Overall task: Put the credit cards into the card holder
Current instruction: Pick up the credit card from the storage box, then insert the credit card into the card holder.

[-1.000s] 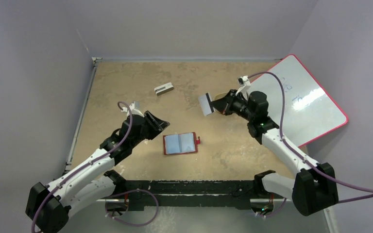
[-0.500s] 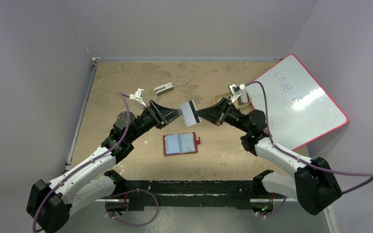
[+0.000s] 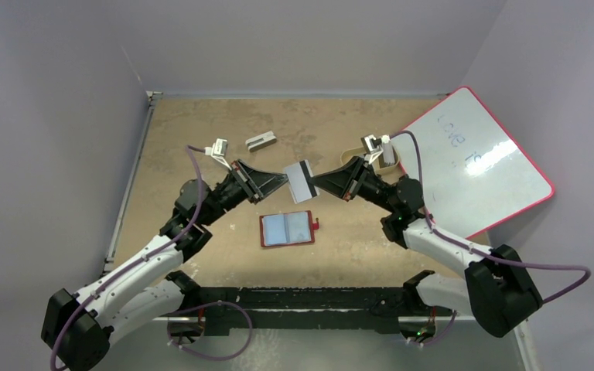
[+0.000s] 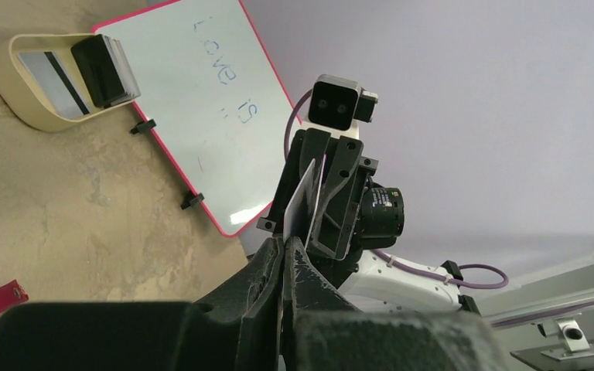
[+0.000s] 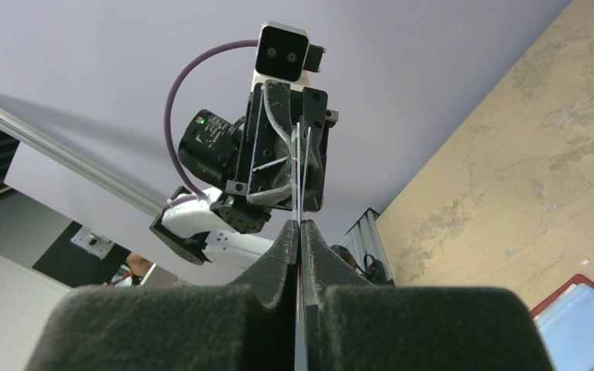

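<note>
Top external: credit cards (image 3: 301, 179) midair above the card holder (image 3: 287, 229)
Left claw (image 3: 284, 179): pinching one edge tight
Right claw (image 3: 315, 184): yep, clamped on the other

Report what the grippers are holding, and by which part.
Two stacked credit cards, pinched at opposite edges: left gripper on one, right gripper on the other.

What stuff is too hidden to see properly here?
Card holder: left wrist view, just a corner; picture edge and left gripper hide it.
Tan tray: top view, mostly behind the right arm.
Whiteboard writing after "Love is": glare.
Credit cards: right wrist view, edge-on.
</note>
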Controlling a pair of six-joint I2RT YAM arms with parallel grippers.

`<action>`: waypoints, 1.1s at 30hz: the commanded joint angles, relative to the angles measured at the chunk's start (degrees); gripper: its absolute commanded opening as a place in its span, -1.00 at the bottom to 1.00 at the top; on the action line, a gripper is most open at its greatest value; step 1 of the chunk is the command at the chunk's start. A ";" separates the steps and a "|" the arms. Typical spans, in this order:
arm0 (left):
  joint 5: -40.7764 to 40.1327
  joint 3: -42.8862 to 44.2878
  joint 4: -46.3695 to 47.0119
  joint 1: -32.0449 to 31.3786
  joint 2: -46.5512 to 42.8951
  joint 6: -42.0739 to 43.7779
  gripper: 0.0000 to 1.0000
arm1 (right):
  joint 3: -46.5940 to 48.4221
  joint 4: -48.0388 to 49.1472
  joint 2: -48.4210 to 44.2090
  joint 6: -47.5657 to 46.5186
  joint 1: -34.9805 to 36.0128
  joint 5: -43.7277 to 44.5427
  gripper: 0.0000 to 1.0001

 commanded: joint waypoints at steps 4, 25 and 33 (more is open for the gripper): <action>-2.22 1.69 -0.78 0.17 -2.52 2.12 -1.00 | -1.02 3.65 0.37 0.25 0.31 -1.65 -1.00; -20.64 5.81 -37.42 0.24 -4.31 15.34 -1.00 | -5.56 -12.17 -1.52 -9.27 -1.73 -3.82 -1.00; -17.43 2.16 -35.42 0.37 3.98 13.92 -1.00 | -0.27 -35.11 -0.60 -24.17 -1.59 10.68 -1.00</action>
